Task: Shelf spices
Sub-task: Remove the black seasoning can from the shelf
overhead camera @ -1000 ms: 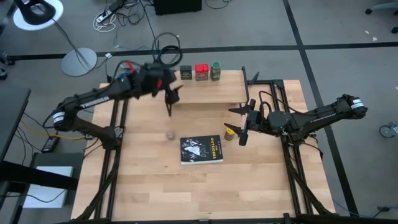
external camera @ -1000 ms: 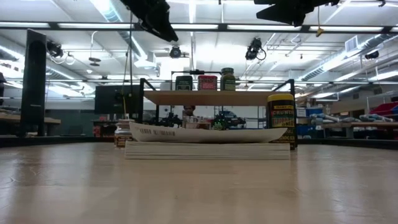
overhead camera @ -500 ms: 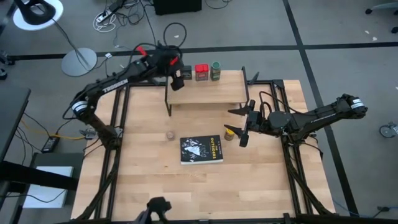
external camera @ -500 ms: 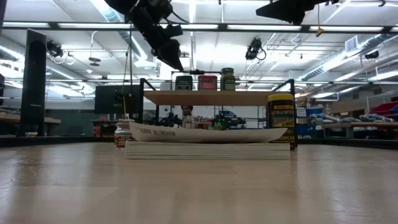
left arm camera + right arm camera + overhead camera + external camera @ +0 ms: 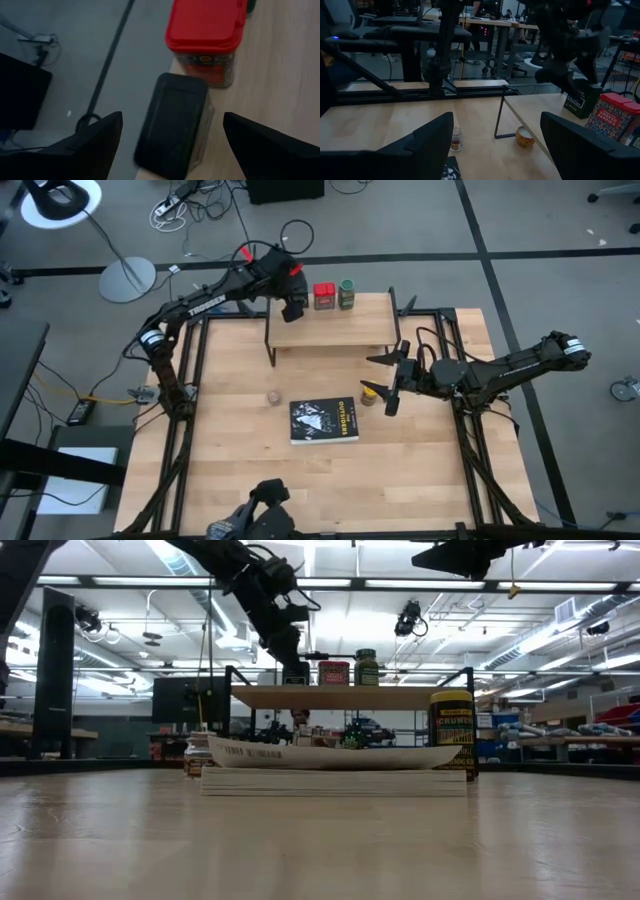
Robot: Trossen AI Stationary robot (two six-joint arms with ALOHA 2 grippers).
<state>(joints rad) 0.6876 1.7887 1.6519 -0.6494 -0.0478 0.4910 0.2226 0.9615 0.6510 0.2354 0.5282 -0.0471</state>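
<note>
Three spices sit on the shelf; the left tool hangs open over the dark tin, and the right tool waits open by the yellow-topped jar

The shelf crosses the far middle of the bench. Three containers crowd its far edge in a row: dark green-black tin, red tin just beside it, green-topped jar next. The left claw hangs over the dark tin, fingers spread wide to either side of it. The rest of the plank lies bare. On the bench, the pale little jar, black book and yellow-topped jar stand in the way; the right claw hovers open above that jar
</note>
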